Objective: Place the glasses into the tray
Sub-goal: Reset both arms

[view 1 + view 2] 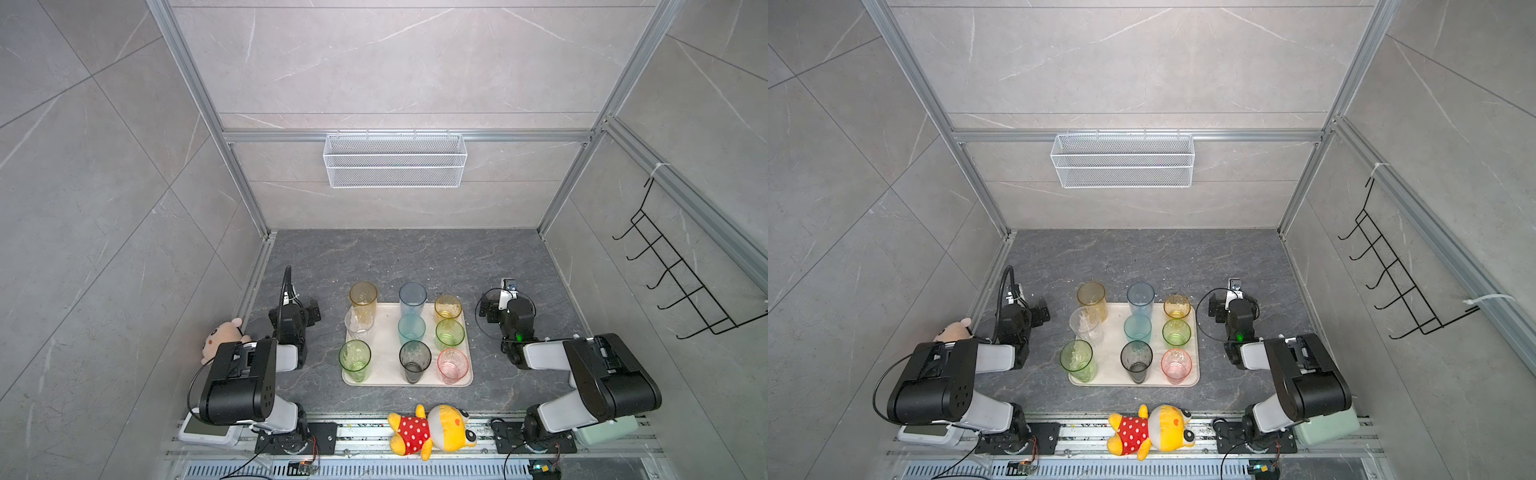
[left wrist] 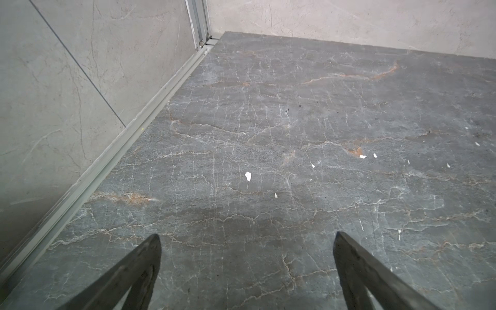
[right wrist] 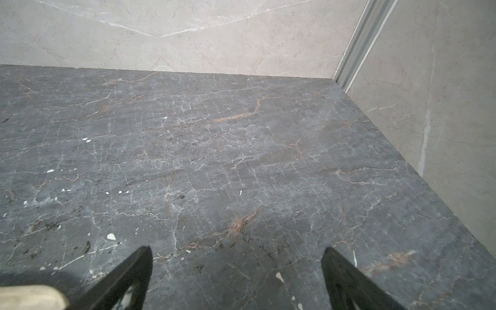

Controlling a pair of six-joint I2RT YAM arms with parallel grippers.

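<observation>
The left arm (image 1: pixel 239 382) and right arm (image 1: pixel 609 376) are sitting folded on either side of the tray (image 1: pixel 386 332), elbows raised near the front rail, forearms reaching toward the back wall and wrists angling down at the table (image 2: pixel 268 120). The left gripper (image 2: pixel 247 235) is hanging over bare table with its fingers (image 2: pixel 134 268) spread wide apart and nothing between them; the right gripper (image 3: pixel 236 249) is doing the same on its side. Neither is touching anything. The nine glasses (image 1: pixel 414 359) are standing upright on the tray in three rows of three, between the arms. In both top views the grippers are showing only as dark blocks, their fingers hard to make out. The left elbow is covering part of a pink plush (image 1: pixel 220 336), and the tall amber glass (image 1: pixel 363 297) is overlapping the clear glass (image 1: pixel 359 326), blurring its outline. In the right wrist view a pale blurred shape (image 3: pixel 26 298) is being cut off at the edge; I cannot tell what it is.
</observation>
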